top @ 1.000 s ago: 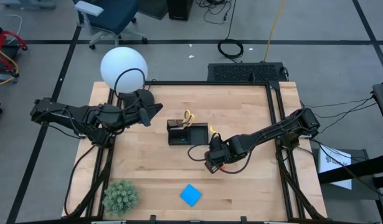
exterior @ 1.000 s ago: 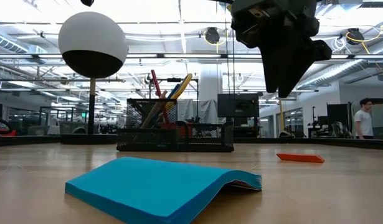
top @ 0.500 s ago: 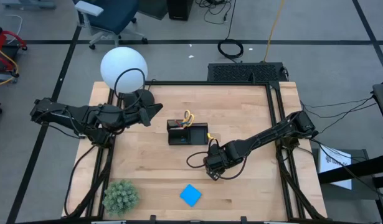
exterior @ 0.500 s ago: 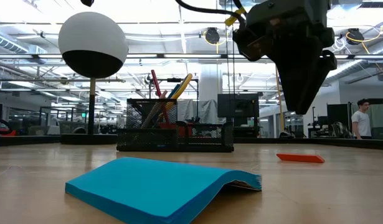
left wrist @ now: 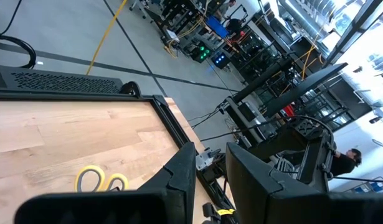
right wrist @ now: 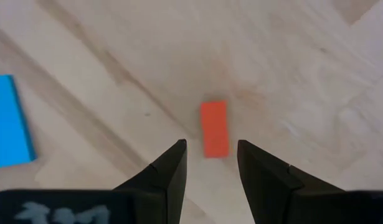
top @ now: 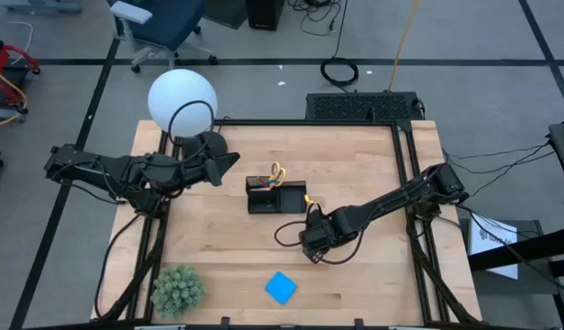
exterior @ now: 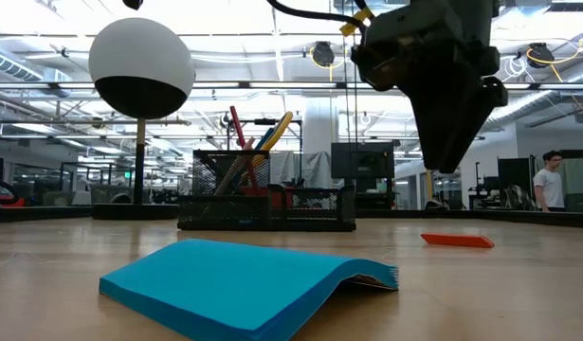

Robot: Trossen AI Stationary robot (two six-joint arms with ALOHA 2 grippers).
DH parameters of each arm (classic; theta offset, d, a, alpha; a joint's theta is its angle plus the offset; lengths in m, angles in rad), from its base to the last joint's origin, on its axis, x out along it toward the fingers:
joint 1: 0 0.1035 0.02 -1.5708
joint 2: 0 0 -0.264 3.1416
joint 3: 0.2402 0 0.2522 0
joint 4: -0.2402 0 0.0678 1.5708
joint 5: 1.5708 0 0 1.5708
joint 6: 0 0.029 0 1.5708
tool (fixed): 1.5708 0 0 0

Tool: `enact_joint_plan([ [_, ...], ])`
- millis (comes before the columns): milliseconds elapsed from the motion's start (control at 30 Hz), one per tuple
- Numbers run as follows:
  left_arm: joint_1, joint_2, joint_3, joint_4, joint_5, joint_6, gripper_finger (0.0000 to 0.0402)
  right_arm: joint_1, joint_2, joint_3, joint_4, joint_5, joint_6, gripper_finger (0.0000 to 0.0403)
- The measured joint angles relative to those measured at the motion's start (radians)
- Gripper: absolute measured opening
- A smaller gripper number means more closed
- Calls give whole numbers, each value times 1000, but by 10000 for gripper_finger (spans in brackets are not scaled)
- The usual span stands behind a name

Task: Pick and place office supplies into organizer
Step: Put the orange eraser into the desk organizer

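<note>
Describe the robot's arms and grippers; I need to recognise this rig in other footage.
Both arms are dark, jointed, with black cables looping alongside. The right gripper has two black wedge-shaped fingers; a yellow tag sits near its wrist. The left gripper has the same angular fingers.

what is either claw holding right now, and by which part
Nothing. The right claw hangs open above the orange eraser; the left claw is open and empty.

A big open robotics lab: a wooden workbench [top: 355, 174] on a grey concrete floor with loose cables [top: 339, 71], exposed ceiling beams [exterior: 272, 87] with strip lights, and equipment racks [left wrist: 284, 112] behind.
</note>
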Motion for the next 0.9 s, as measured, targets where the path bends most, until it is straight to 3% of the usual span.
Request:
enact_joint_plan([
  [233,0,0,0,0,0,0,81,5,3,0,2,-27,-85,130],
  [900,0,0,0,0,0,0,81,-4,90,1,-32,-56,-60,130],
])
